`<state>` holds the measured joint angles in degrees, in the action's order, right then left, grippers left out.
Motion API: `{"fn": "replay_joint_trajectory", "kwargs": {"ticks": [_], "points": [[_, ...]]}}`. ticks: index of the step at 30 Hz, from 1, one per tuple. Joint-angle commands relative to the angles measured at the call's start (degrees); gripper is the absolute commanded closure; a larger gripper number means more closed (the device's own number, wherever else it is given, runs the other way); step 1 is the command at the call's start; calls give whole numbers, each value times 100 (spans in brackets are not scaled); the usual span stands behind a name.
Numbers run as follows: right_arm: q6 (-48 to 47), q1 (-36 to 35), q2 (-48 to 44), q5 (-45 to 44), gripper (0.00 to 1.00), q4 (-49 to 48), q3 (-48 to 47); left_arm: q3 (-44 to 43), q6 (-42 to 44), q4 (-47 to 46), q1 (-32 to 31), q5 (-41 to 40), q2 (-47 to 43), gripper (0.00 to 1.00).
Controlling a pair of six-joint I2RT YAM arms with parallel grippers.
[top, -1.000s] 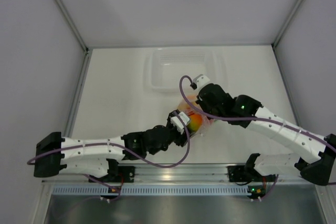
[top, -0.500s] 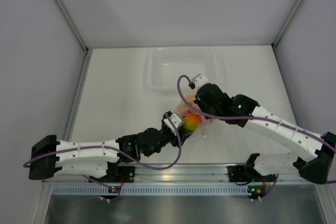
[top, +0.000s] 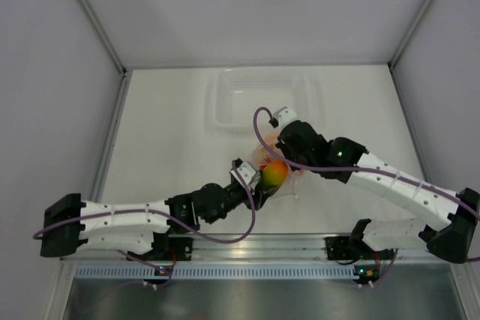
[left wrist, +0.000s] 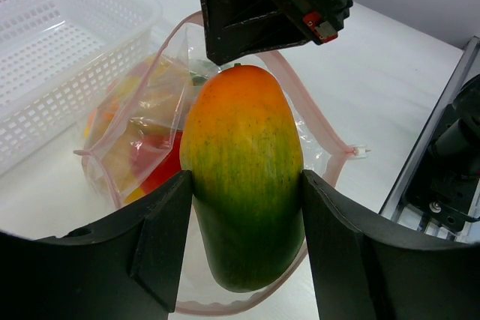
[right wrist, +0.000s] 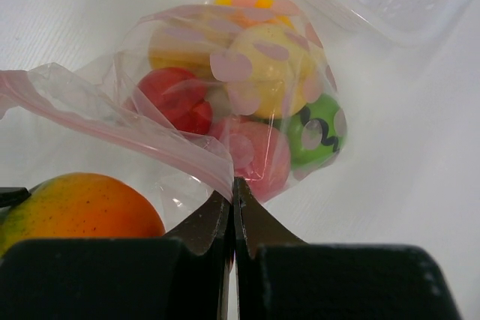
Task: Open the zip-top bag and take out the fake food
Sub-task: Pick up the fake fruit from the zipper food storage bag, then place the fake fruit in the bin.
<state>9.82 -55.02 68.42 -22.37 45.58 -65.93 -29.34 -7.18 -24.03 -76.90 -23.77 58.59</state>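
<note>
The tabletop (top: 165, 148) has open room on its left side; the basket (top: 217, 103) crowds just behind the bag (left wrist: 142, 125), which lies mid-table with its mouth open; the right tool (right wrist: 233, 192), pressed together, pinches the bag's rim; the left tool (left wrist: 244, 185) clamps a mango (left wrist: 244, 148) at the mouth; the glossy mango may slip, or snag the zip strip and drag the bag; more fake food (right wrist: 262, 58) sits inside.

Mango (left wrist: 241, 185): orange top grading through yellow to dark green, fine dark speckles. Zip-top bag (right wrist: 112, 121): clear, pink zip strip, pale pink spots. Fake food (right wrist: 262, 73) inside: red, yellow, pink, green with black markings. Tub (left wrist: 52, 58): translucent white, grid-perforated.
</note>
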Motion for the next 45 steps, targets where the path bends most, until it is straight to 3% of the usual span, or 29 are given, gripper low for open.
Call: {"fn": "replay_joint_trajectory", "kwargs": {"ticks": [1, 14, 25, 28, 32, 45], "points": [[134, 62, -92, 40, 100, -524, 98, 130, -20, -725, 9, 127, -181, 100], [327, 255, -277, 22, 100, -674, 309, 526, -82, -1209, 9, -110, -1015, 100], [336, 440, -461, 13, 100, -568, 344, 132, 182, -1035, 166, -1824, -1447, 100], [353, 449, -531, 22, 100, -568, 344, -298, -379, -482, 833, -1344, -1228, 100], [345, 440, -611, 57, 100, -507, 327, -616, -1231, -313, 2421, -385, -763, 100], [371, 449, -1015, 171, 100, -261, 274, -2310, -1866, -313, 4736, 1427, 1918, 100]]}}
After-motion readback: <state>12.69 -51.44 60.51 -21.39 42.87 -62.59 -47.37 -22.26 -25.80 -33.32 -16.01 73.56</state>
